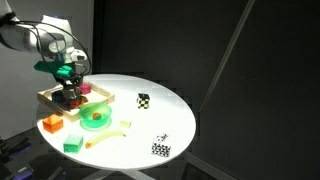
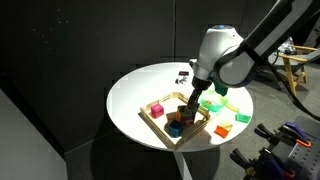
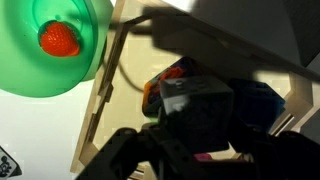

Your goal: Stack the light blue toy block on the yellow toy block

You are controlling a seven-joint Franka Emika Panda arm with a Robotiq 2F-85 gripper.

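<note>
My gripper (image 1: pixel 70 93) (image 2: pixel 185 106) is lowered into the wooden tray (image 1: pixel 52 100) (image 2: pixel 160 125). In the wrist view the fingers (image 3: pixel 196 150) sit on both sides of a greyish pale cube in shadow, the light blue toy block (image 3: pixel 195 105), and appear shut on it. The pale yellow toy block (image 1: pixel 50 122) (image 2: pixel 243 117) stands on the white table outside the tray, near the green bowl (image 1: pixel 95 118) (image 2: pixel 213 103). It is out of the wrist view.
In the tray lie a darker blue block (image 3: pixel 262 100), an orange block (image 3: pixel 175 70) and a pink block (image 2: pixel 157 110). The green bowl carries a red strawberry (image 3: pixel 58 38). A green block (image 1: pixel 72 145), a banana (image 1: pixel 110 135) and checkered cubes (image 1: pixel 143 99) (image 1: pixel 160 149) lie on the table.
</note>
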